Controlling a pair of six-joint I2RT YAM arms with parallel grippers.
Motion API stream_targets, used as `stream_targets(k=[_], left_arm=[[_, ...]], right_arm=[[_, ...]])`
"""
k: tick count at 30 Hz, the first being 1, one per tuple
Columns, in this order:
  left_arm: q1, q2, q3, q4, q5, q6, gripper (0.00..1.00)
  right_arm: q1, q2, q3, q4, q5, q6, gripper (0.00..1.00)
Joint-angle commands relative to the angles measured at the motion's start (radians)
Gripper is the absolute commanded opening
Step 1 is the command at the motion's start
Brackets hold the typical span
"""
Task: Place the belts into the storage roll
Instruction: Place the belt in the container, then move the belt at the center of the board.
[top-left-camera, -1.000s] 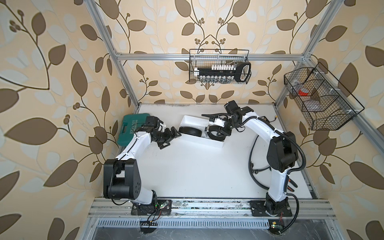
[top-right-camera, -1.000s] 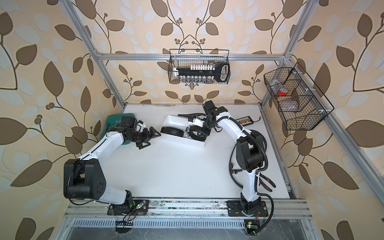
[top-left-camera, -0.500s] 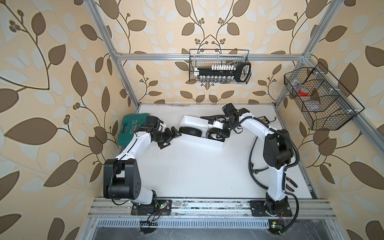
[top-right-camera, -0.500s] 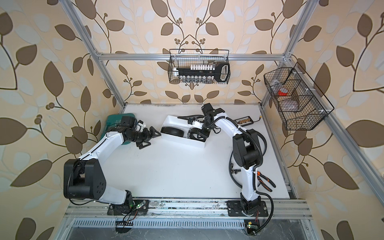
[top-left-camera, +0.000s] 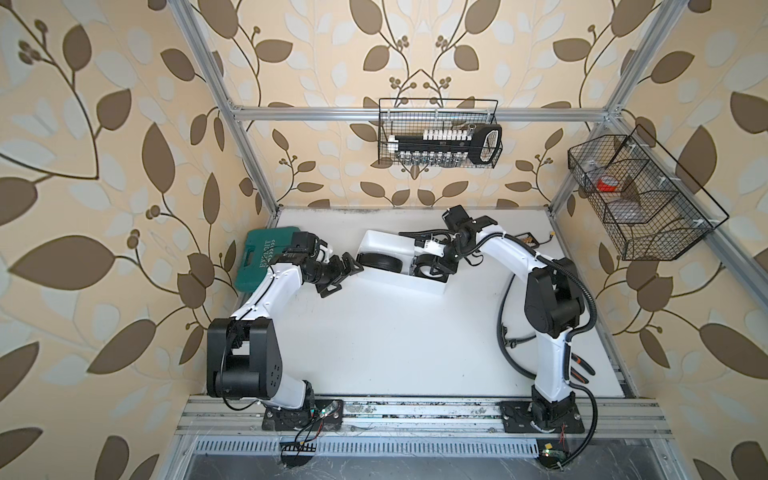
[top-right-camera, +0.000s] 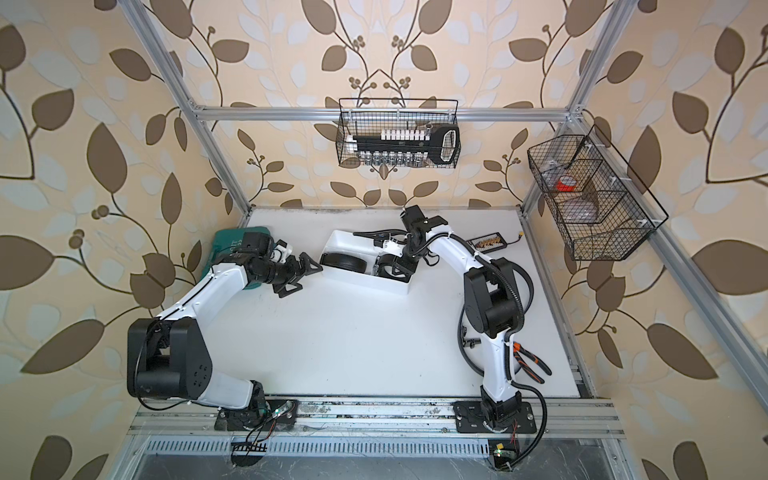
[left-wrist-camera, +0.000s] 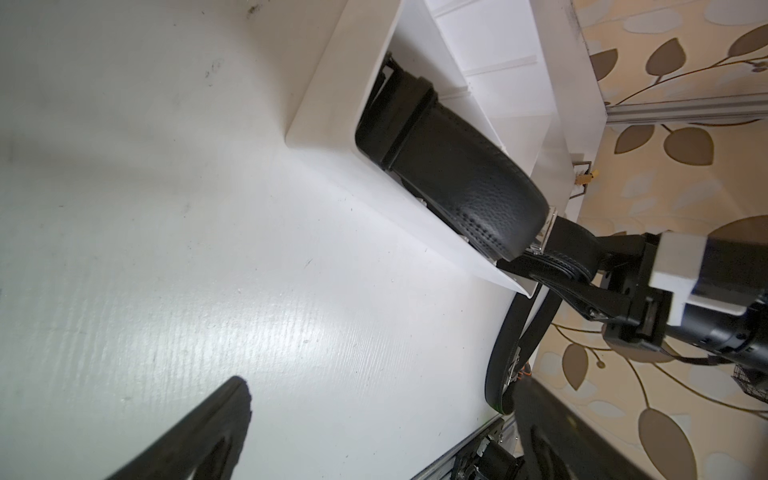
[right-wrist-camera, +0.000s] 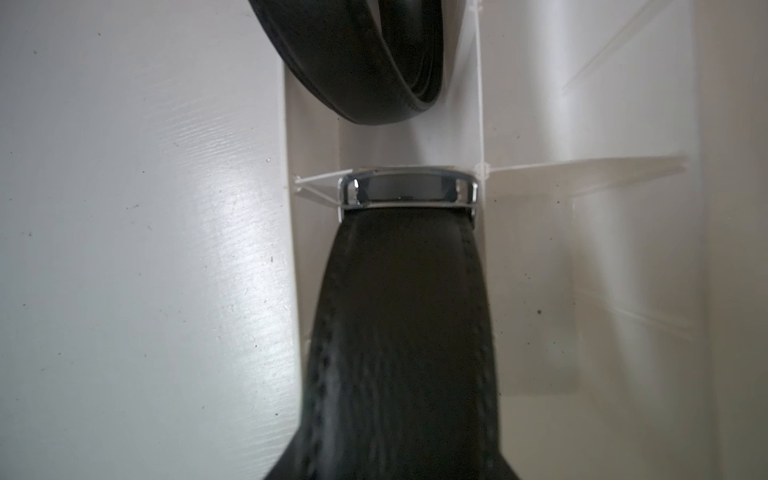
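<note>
Belts: two coiled ones show in the tray (top-left-camera: 419, 284), which sits at the back middle of the table (top-left-camera: 395, 340). Stowed belt (top-left-camera: 380, 262) stands on edge in the end compartment nearest the left arm. Held belt (right-wrist-camera: 399, 332) is in the next compartment, pinched across its coil by the right gripper (left-wrist-camera: 577, 266), jaws part closed on it. Left gripper (top-left-camera: 343, 277) is spread wide, empty, above the table just beside the tray's end. A dark loop lies beyond the tray in the left wrist view; belt or hose, cannot tell.

Step, as I read it: seat the held coil. Its buckle (right-wrist-camera: 407, 189) lies right at the divider (right-wrist-camera: 582, 164), touching or just above, cannot tell. It looks likely to snag there.

To do it well:
- shift the coil off the divider, then lower it straight
- hold the pinch until the coil bottoms out, or it may spring loose
- open slowly and lift clear without dragging the strap
- the tray looks light; the left gripper could brace its end wall
</note>
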Motion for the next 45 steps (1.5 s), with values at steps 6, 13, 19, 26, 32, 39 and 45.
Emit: stream_targets(k=[6,13,19,26,32,39,45], left_arm=[[0.015,-0.009,-0.005,0.008,0.026,-0.009,0.99],[0.015,-0.016,-0.007,0.007,0.026,-0.006,0.99],[0.015,-0.021,-0.010,0.011,0.029,-0.010,0.99],[0.011,-0.077,-0.046,0.058,0.077,-0.038,0.99],[-0.009,-0.091,-0.052,0.063,0.098,-0.042,0.99],[-0.036,-0.116,-0.058,0.062,0.107,-0.037,0.99],[-0.044,-0.131,-0.057,0.056,0.113,-0.032,0.99]], right_arm=[[-0.005,-0.115,-0.074,0.152,-0.092,0.079,0.46],[-0.005,-0.144,-0.076,0.164,-0.126,0.100,0.72],[-0.025,-0.303,-0.231,0.333,-0.071,0.196,0.99],[-0.030,-0.650,-0.562,0.488,0.479,0.717,0.99],[-0.097,-0.720,-0.616,0.046,0.572,1.062,0.99],[-0.221,-0.661,-0.734,0.001,0.485,1.151,0.99],[-0.319,-0.517,-0.800,0.124,0.406,1.133,0.99]])
